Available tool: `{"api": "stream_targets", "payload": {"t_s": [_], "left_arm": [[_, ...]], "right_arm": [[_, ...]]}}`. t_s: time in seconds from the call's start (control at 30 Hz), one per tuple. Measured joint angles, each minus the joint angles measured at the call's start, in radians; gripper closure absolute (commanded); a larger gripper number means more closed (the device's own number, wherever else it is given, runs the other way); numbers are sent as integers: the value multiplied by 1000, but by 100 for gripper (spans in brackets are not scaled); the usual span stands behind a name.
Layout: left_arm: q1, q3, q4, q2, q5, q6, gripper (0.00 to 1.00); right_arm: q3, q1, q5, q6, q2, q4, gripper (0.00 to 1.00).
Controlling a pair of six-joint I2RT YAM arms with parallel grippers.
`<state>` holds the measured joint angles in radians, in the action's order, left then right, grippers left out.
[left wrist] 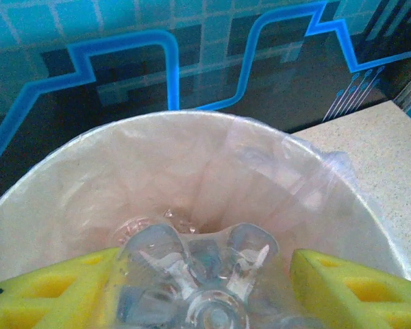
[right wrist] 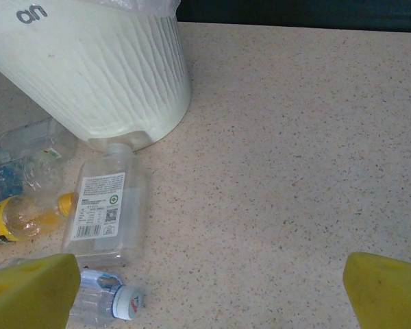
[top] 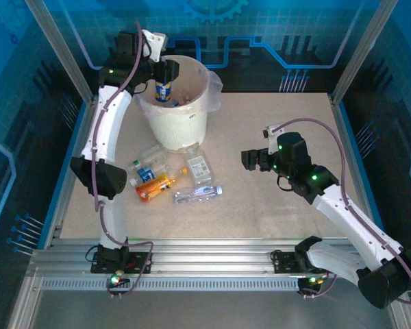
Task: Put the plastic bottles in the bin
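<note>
Your left gripper [top: 166, 82] is over the mouth of the large white round bin [top: 192, 120], which stands at the far left of the speckled beige counter [top: 274, 199]. The gripper's yellow pads [left wrist: 48, 291] are closed partway on a clear crushed plastic bottle with a blue label [top: 165, 91]. In the left wrist view the bottle's ridged base faces the camera, above the translucent bag liner [left wrist: 192, 171] inside the bin.

Your right gripper [top: 250, 160] hovers above bare counter, right of the bin and well apart from it. Its jaws stand wide and hold nothing.

Five bottles lie on the counter just in front of the bin. A flat clear bottle with a white printed label [right wrist: 106, 212] lies with one end touching the bin's base. Left of it lie a clear bottle with a green cap, another with a blue label and an orange bottle [top: 154, 186]. Nearest you is a small clear bottle with a white cap [right wrist: 106, 305].
</note>
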<state>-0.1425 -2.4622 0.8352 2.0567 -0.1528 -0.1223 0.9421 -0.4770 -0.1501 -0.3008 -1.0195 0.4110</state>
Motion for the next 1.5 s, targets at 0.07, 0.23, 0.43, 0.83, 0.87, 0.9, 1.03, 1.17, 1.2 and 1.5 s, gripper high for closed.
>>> {"api": "stream_targets", "payload": {"t_s": [0.07,0.23,0.43,0.83,0.87,0.9,1.03,1.17,1.2,1.5], "left_arm": [[2,0,12,0,0,-13,92],[2,3,28,8,-9,-19,80],[2,3,26,56,-61,-14,32],[-10,-10,-39,87,-130,40,1],[-10,-11,-48,87,-130,45,1],[-10,-11,-58,87,-130,48,1],[-10,-15,-80,85,-123,71,1],[-10,-4,-86,66,-95,85,1],[-10,11,-89,51,-87,91,1],[-10,433,-262,-338,-28,164,1]], "right_arm": [[0,0,0,-5,-5,0,0],[0,0,2,-14,-12,0,0],[0,0,0,-14,-12,0,0],[0,0,1,-14,-12,0,0],[0,0,1,-14,-12,0,0],[0,0,1,-14,-12,0,0],[0,0,0,-14,-12,1,0],[0,0,0,-14,-12,1,0],[0,0,0,-14,-12,1,0],[0,-1,-28,-14,-12,5,0]]}}
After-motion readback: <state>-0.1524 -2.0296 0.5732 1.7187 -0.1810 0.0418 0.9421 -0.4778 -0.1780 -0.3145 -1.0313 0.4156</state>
